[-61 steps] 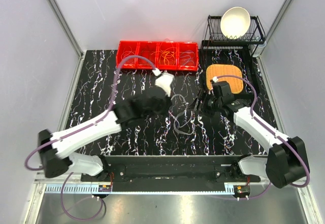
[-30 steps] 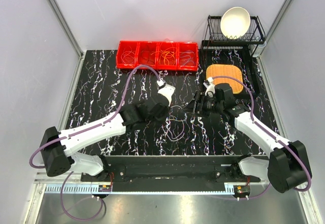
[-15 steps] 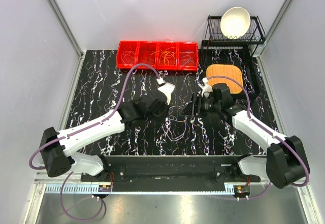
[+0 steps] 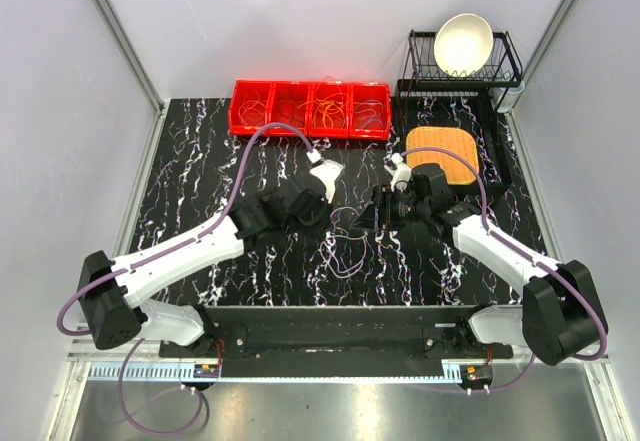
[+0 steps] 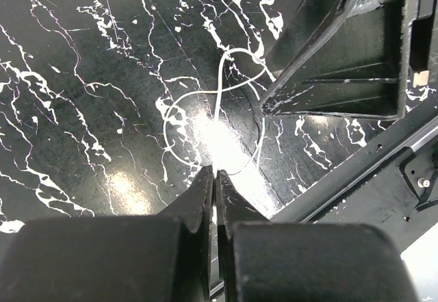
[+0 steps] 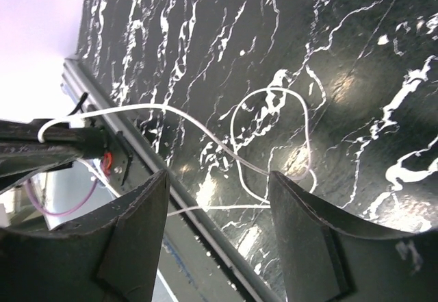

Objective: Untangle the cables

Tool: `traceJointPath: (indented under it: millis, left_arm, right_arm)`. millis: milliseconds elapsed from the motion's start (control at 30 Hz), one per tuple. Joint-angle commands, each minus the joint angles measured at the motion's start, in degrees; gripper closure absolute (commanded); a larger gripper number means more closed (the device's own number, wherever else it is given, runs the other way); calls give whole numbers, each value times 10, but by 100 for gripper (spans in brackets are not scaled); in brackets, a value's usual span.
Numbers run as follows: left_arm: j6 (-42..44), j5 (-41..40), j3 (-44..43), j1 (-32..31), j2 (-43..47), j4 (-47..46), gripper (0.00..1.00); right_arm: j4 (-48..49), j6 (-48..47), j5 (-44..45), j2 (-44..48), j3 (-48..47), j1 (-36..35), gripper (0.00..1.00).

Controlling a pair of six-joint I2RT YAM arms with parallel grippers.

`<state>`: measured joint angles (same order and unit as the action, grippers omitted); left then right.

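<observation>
There is one red tray (image 4: 310, 135) with four compartments; the thin coloured cables (image 4: 330, 111) inside it are too tangled to count. In front of the red tray is one whitish cable (image 5: 218, 93). There are two arms, the left arm (image 4: 190, 251) and the right arm (image 4: 500, 246), and two grippers, the left gripper (image 5: 213, 177) and the right gripper (image 6: 217, 177). There are two purple hoses (image 4: 245, 161), one per arm. To the right of the red tray are one dish rack (image 4: 505, 61), one white bowl (image 4: 463, 43) and one orange mat (image 4: 442, 151).

Over the last two seconds the right gripper (image 4: 368, 216) has slid left over the counter (image 4: 200, 181) toward frame centre, nearer the left gripper (image 5: 213, 179), whose wrist now sits slightly lower. The whitish cable (image 4: 345, 253) loop between them has shifted down and left.
</observation>
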<state>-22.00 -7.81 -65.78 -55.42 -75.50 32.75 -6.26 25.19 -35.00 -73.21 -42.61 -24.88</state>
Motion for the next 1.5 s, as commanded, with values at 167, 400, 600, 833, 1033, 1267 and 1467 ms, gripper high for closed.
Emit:
traceJointPath:
  millis: [167, 400, 600, 833, 1033, 1267, 1467]
  left_arm:
    - [14, 28, -37, 6, 4, -5, 100]
    - [14, 28, -45, 7, 3, 0, 100]
    - [15, 23, -44, 9, 0, 4, 100]
    - [-8, -43, -32, 9, -22, 7, 95]
    - [-44, -55, 3, 9, -66, 19, 87]
    - [-74, -87, 51, 9, 47, 57, 23]
    - [-89, -127, 74, 8, 198, 128, 6]
  right_arm:
    - [-16, -48, 113, 19, -43, -32, 35]
    - [-42, -78, 190, 3, -58, -72, 37]
    - [-40, -68, 205, 17, -56, -81, 74]
    - [-78, -33, 201, 54, -88, -81, 100]
    - [-176, -5, 220, 34, -240, -80, 100]
    - [-258, -9, 258, -39, -467, -72, 100]
    - [-287, -15, 267, -124, -578, -32, 100]
